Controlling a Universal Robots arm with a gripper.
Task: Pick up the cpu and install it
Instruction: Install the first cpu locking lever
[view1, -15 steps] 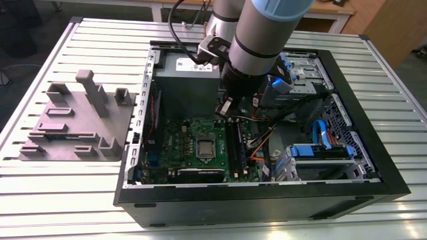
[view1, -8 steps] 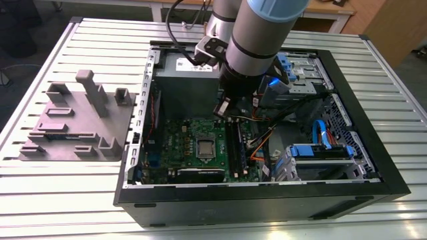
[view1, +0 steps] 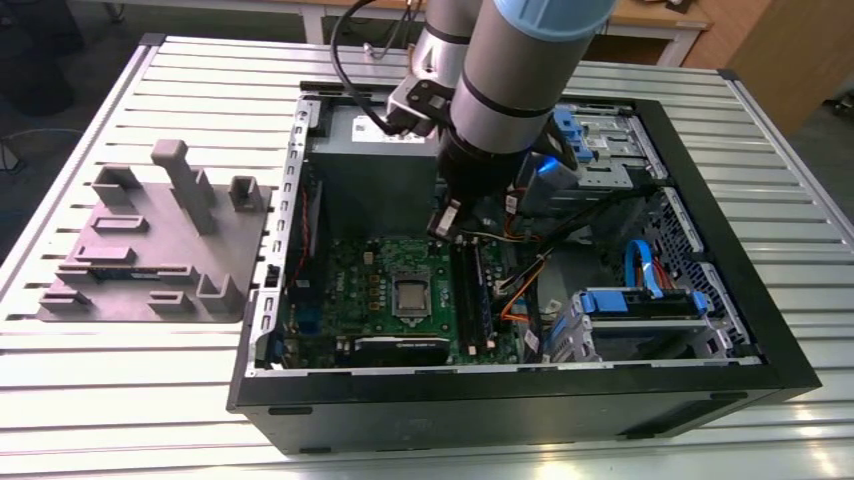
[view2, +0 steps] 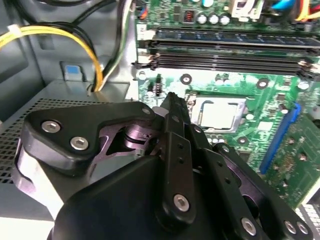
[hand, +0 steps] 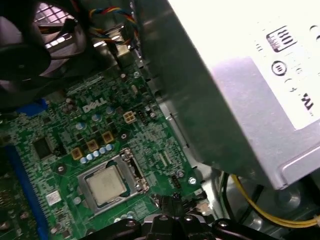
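Observation:
The cpu (view1: 411, 293) is a small silvery square lying flat in its socket on the green motherboard (view1: 360, 270), and it shows in both wrist views (view2: 217, 112) (hand: 104, 180). My gripper (view1: 449, 226) hangs above the board inside the open computer case, off to one side of the socket near the grey power supply (view1: 374, 165). Its black fingers (view2: 172, 107) meet at a narrow tip with nothing between them, so it is shut and apart from the cpu. The same tip (hand: 173, 201) shows in the first wrist view, just beside the socket frame.
Long black memory slots (view1: 470, 295) run beside the socket. Yellow and black cables (view2: 95, 55) lie near the power supply. Drive cages with blue clips (view1: 641, 305) fill the case's side at the exterior view's right. A grey fixture block (view1: 154, 245) stands on the slatted table.

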